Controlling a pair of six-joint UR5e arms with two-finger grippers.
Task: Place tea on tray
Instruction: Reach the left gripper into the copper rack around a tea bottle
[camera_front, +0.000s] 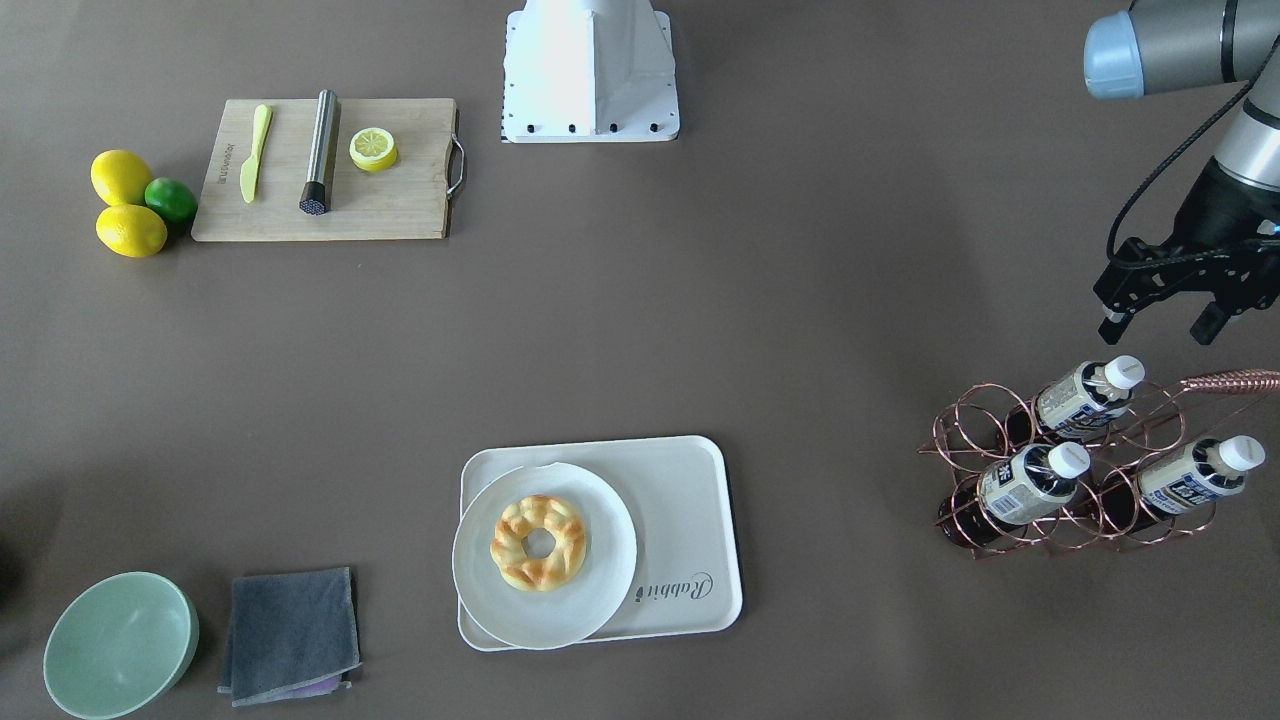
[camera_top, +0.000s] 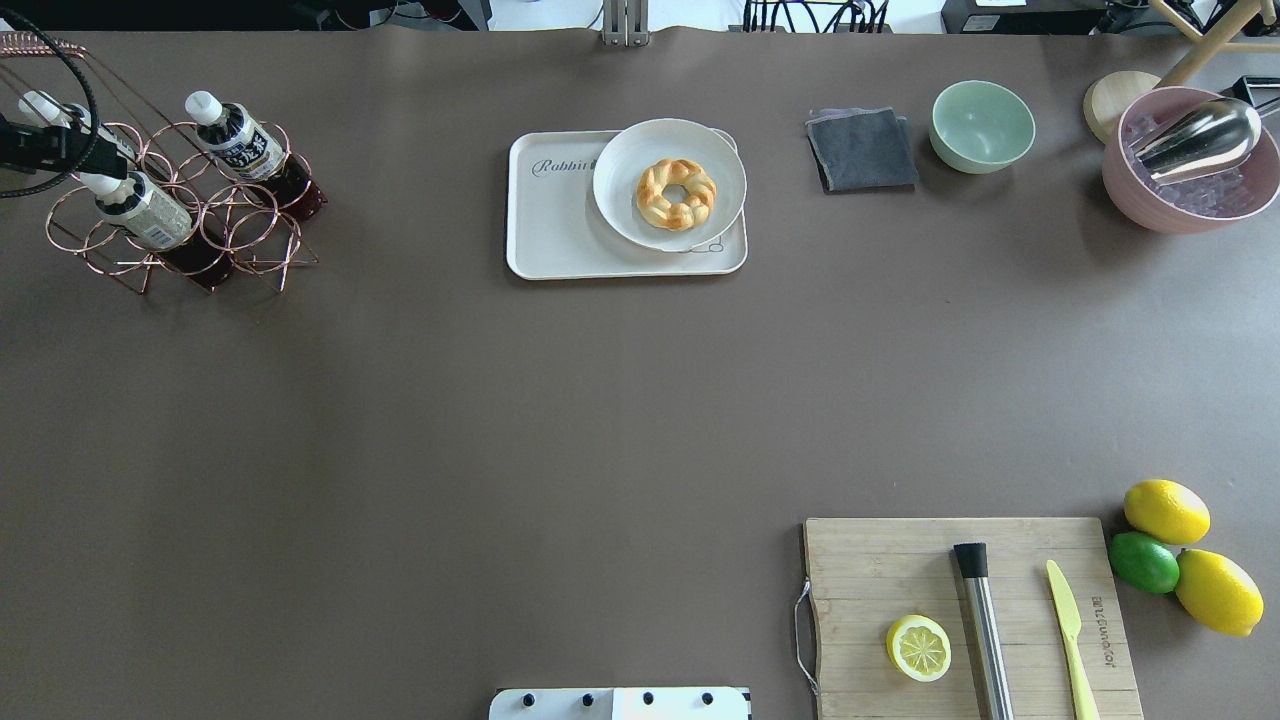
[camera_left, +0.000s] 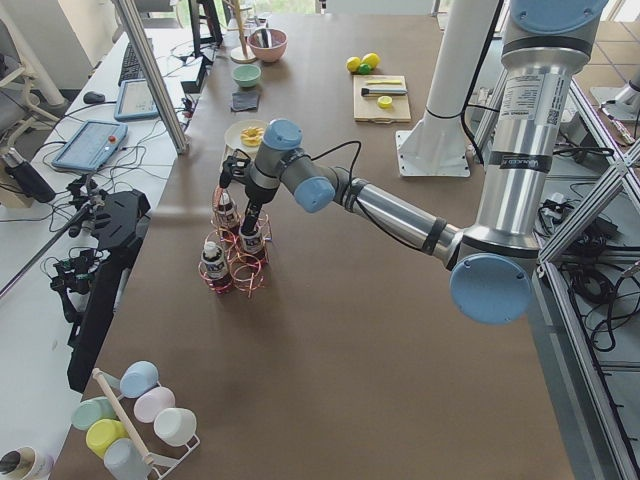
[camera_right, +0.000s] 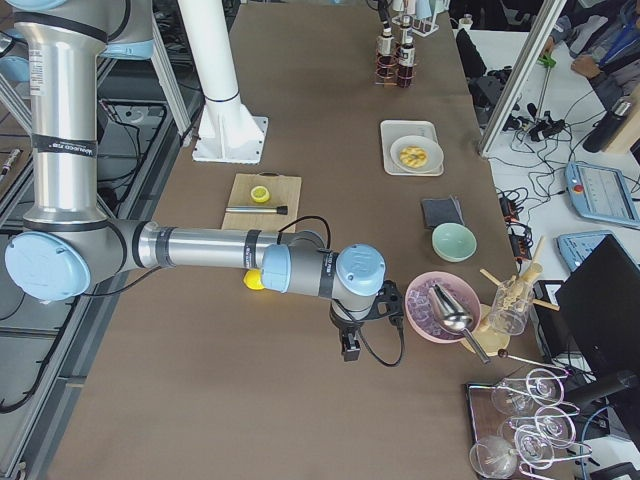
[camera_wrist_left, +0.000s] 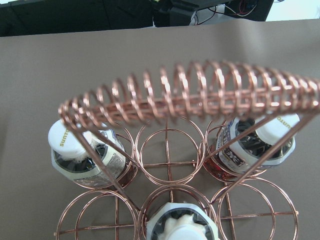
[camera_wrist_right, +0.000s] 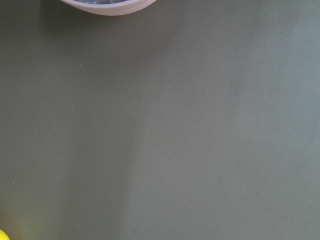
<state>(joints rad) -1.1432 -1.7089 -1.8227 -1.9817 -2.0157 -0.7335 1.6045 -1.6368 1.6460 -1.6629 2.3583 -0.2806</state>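
You are at the approach: the left end effector (camera_front: 1158, 326) hangs just above the rack (camera_front: 1000, 440), fingers apart, empty. The tea (camera_front: 1085, 396) nearest the fingers sits in it right below, two more alongside. The tray (camera_front: 690, 495) lies well apart, half under a plate (camera_front: 600, 595). Next, I judge, lower past the coiled handle (camera_wrist_left: 200, 95) onto that cap. The right end effector (camera_right: 350, 345) shows only from the side; it is empty, but whether open or closed I cannot tell

Left gripper (camera_front: 1160, 322) outstretched, jaws apart; right gripper (camera_right: 351, 346) vertical, downward.
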